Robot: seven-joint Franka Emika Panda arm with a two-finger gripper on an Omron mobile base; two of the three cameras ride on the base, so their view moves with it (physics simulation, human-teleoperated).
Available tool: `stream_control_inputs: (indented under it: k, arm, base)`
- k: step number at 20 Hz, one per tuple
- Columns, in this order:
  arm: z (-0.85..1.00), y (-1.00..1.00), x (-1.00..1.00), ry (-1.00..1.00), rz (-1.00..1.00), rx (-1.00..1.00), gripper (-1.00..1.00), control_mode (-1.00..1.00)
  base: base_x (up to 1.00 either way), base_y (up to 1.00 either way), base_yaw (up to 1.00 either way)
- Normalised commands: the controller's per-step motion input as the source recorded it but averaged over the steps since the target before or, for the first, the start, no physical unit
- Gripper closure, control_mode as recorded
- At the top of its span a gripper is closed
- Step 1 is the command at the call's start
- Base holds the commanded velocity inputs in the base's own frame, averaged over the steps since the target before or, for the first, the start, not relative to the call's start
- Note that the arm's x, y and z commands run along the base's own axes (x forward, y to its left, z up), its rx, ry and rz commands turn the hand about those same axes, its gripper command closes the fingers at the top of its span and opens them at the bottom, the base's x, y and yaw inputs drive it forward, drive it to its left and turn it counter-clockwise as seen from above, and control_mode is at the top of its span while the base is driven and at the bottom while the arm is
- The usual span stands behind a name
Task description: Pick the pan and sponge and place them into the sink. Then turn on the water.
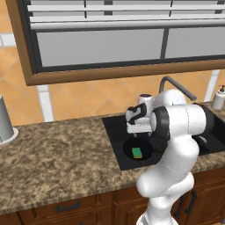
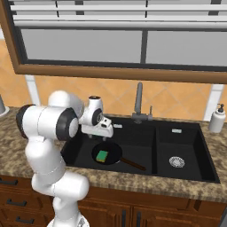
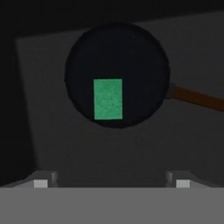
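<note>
The black pan (image 2: 114, 150) lies flat on the floor of the wide left basin of the black sink (image 2: 177, 133), its brown handle (image 2: 134, 165) pointing toward the front right. Inside the pan rests the sponge (image 2: 103, 156), green side up. From above, in the hand view, the pan (image 3: 131, 57) is a dark disc with the sponge (image 3: 108, 99) left of its middle. My gripper (image 2: 104, 135) hangs a short way above the pan, open, with nothing between its fingers (image 3: 40, 183). No water runs from the dark tap (image 2: 139, 102).
A white soap bottle (image 2: 217, 119) stands at the sink's right rim. The narrower right basin holds a silver drain (image 2: 176, 161). A grey canister (image 1: 4, 121) stands far left on the granite counter (image 1: 61, 162). A window sill runs above the tap.
</note>
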Motion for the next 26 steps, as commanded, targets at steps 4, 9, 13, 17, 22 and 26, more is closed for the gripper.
stream_control_inputs:
  k: [4,9,13,17,22,26]
  arm:
    - [0.96,0.1,-0.96,-0.2,0.0,0.0,-1.0,-1.0]
    - [0.59,0.02,-0.72,-0.22,0.0,0.0,-1.0,-1.0]
    - [0.32,0.0,-0.42,-0.18,0.02,0.08,-1.0,-1.0]
    - [0.0,0.0,0.0,0.0,0.0,0.0,-1.0,-1.0]
    - [0.0,0.0,0.0,0.0,0.0,0.0,-1.0,-1.0]
    - [0.0,0.0,-0.01,0.0,0.0,0.0,-1.0,1.0]
  base:
    - [0.0,0.0,0.0]
    - [0.0,0.0,0.0]
    - [0.0,0.0,0.0]
    - [0.0,0.0,0.0]
    - [0.0,0.0,0.0]
    - [-0.21,-0.2,0.0]
